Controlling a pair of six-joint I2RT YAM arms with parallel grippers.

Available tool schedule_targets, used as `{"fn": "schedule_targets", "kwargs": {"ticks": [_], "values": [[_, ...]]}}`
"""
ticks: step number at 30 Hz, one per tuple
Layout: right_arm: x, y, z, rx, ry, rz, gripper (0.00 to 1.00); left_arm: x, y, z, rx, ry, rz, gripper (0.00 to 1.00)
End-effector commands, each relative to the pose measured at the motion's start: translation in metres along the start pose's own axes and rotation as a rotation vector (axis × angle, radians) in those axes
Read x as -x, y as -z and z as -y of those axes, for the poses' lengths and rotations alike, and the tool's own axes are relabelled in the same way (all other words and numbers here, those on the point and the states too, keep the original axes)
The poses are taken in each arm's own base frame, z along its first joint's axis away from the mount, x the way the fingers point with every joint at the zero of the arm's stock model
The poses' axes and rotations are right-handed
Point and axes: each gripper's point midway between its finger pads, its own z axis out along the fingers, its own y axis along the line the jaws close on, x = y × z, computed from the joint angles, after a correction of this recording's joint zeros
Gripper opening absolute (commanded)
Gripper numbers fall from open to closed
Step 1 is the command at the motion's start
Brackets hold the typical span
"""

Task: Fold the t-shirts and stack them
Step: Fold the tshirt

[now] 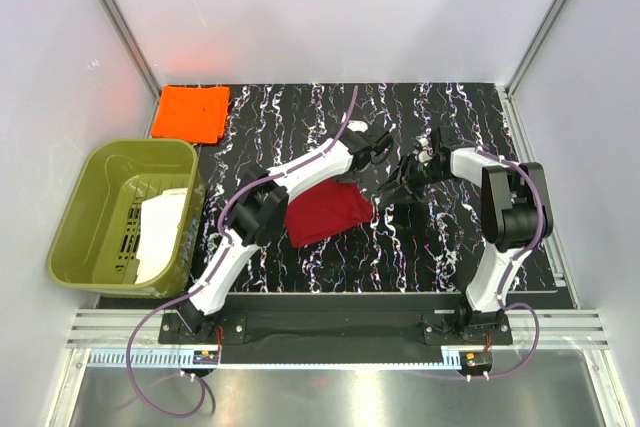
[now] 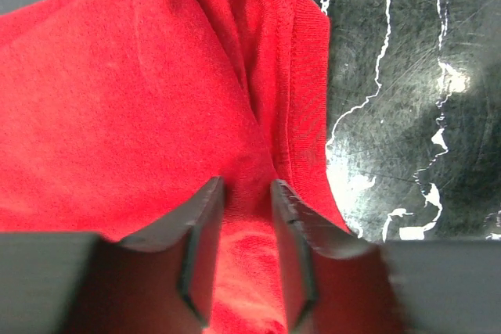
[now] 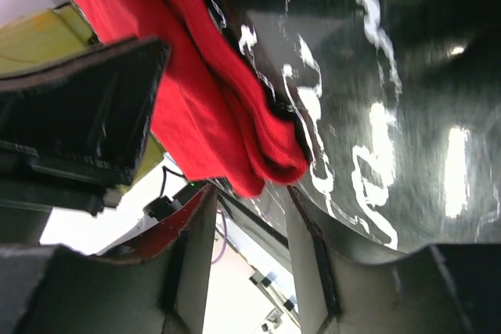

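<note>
Left gripper (image 2: 245, 197) straddles the crimson t-shirt (image 2: 117, 99) beside its hemmed edge.

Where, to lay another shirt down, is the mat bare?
Bare: the far strip of mat right of the orange shirt; the near patch between red shirt and right arm. Crowded: the middle, where left gripper and right gripper meet.

No legible text or labels.

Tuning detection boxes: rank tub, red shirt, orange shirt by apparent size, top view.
1. Tub
2. Red shirt and orange shirt: about alike; left arm hides part of the red, so unranked.
</note>
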Motion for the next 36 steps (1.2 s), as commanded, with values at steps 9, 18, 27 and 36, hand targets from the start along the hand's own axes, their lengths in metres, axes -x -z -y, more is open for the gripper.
{"fn": "schedule_targets", "kwargs": {"ticks": [9,18,27,36], "values": [[0.038,-0.009,-0.044,0.122,0.044,0.028,0.46,0.005,0.003,-0.002,-0.006,-0.045,0.022,0.51],[0.031,-0.027,-0.050,0.138,0.032,-0.008,0.44,0.002,-0.002,-0.003,-0.028,-0.066,0.012,0.11],[0.039,-0.047,-0.055,0.148,0.095,-0.035,0.21,0.038,0.052,-0.008,-0.115,-0.012,0.105,0.00],[0.033,-0.082,-0.064,0.152,0.129,-0.095,0.09,0.043,0.069,-0.007,-0.159,0.020,0.116,0.00]]}}
